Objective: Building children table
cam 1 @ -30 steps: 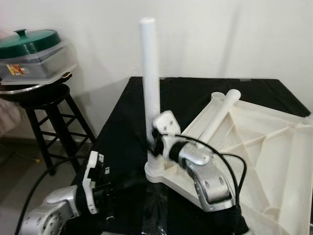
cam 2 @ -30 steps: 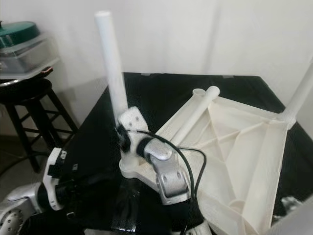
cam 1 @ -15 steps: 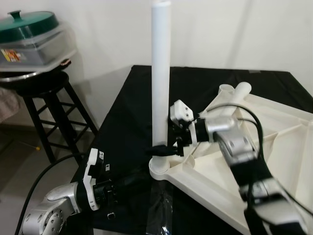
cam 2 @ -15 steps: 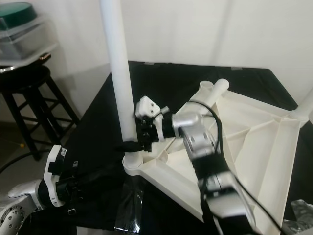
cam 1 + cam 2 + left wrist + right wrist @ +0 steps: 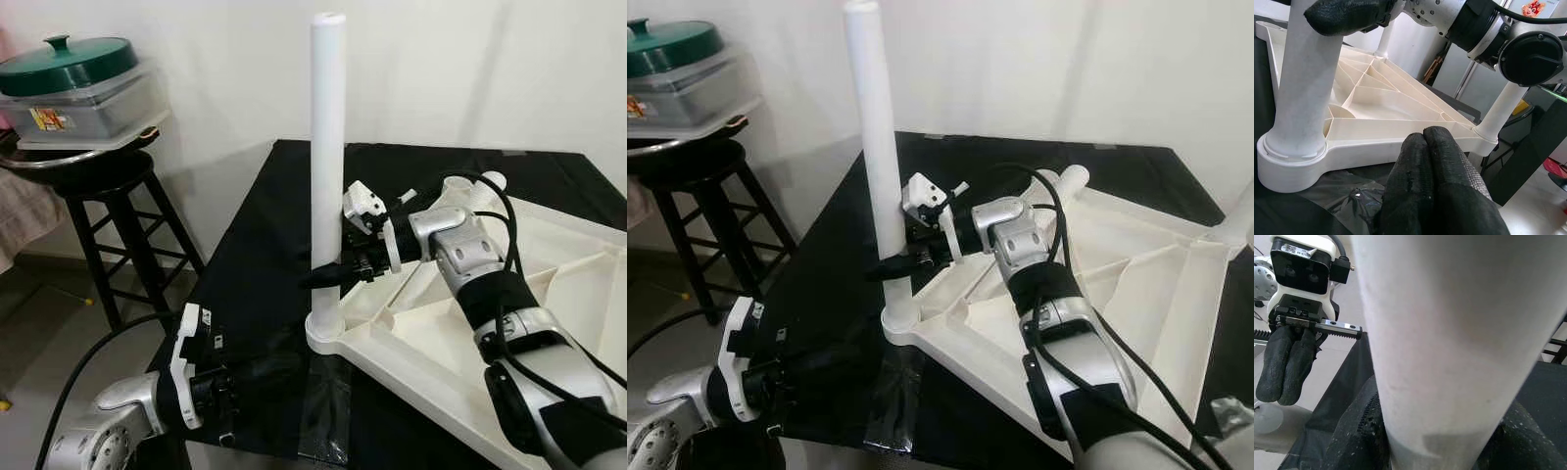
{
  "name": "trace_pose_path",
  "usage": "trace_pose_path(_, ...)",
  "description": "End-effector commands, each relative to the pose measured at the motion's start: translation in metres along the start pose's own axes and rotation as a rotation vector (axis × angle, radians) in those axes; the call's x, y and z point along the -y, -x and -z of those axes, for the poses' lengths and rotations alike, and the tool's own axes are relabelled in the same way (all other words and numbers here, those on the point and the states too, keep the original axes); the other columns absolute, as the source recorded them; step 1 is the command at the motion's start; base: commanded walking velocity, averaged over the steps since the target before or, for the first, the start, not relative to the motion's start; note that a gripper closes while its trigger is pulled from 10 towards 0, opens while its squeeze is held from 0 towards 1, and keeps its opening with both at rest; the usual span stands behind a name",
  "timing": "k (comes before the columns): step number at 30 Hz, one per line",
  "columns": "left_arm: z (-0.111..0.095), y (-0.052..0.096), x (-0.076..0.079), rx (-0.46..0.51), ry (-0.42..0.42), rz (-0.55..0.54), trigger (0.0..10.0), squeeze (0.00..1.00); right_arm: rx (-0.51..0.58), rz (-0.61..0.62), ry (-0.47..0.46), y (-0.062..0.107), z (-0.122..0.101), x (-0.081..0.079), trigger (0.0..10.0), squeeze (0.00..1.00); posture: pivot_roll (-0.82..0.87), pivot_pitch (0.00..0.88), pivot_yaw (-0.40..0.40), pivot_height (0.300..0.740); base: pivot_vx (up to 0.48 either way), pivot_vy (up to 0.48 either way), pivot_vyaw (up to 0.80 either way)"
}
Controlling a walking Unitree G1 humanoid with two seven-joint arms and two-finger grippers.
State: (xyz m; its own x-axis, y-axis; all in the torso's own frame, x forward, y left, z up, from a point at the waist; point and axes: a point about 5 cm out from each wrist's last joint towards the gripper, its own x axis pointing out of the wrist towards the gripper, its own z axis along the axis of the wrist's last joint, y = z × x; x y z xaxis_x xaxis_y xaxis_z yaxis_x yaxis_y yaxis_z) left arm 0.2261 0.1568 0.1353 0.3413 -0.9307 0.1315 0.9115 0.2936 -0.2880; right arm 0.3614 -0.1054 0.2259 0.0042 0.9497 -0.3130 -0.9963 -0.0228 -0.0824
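The inverted white plastic table top (image 5: 460,323) ran off the right edge of the head views, its far corners in view. A second white cylindrical leg (image 5: 1239,211) was cut by the frame. The right gripper (image 5: 328,276) hid part of the upright white tubular leg (image 5: 327,147). The label (image 5: 44,118) on the green-lidded clear container (image 5: 73,93) was too small to read.

the upright table leg (image 5: 327,166) and right gripper (image 5: 328,277) around it block the tabletop (image 5: 431,343) corner; black cloth (image 5: 265,245) leftward lies open up to the stool (image 5: 108,211).
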Motion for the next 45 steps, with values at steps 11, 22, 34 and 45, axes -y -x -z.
trace_pose_path(11,-0.001,0.002,0.001,-0.005,0.002,0.005,10.0,0.00,-0.013,0.580,-0.278,-0.038,0.056,-0.026,0.0,0.00,-0.02,0.011,-0.011,0.740,0.000,0.000,0.00)
trace_pose_path(22,0.000,0.003,-0.005,-0.016,-0.005,-0.007,10.0,0.00,-0.048,0.928,-0.260,-0.068,0.049,-0.050,0.0,0.00,-0.02,0.000,-0.002,0.740,0.000,0.000,0.00)
trace_pose_path(34,-0.005,0.009,-0.014,0.085,-0.064,-0.186,10.0,0.00,0.106,0.906,-0.203,-0.063,0.036,-0.059,10.0,1.00,-0.04,0.000,0.005,0.740,0.000,0.000,0.00)
trace_pose_path(45,-0.014,0.039,-0.039,0.175,-0.072,-0.823,10.0,0.00,0.163,0.825,-0.161,-0.040,0.046,-0.100,10.0,1.00,-0.05,0.000,0.006,0.740,0.000,0.000,0.00)
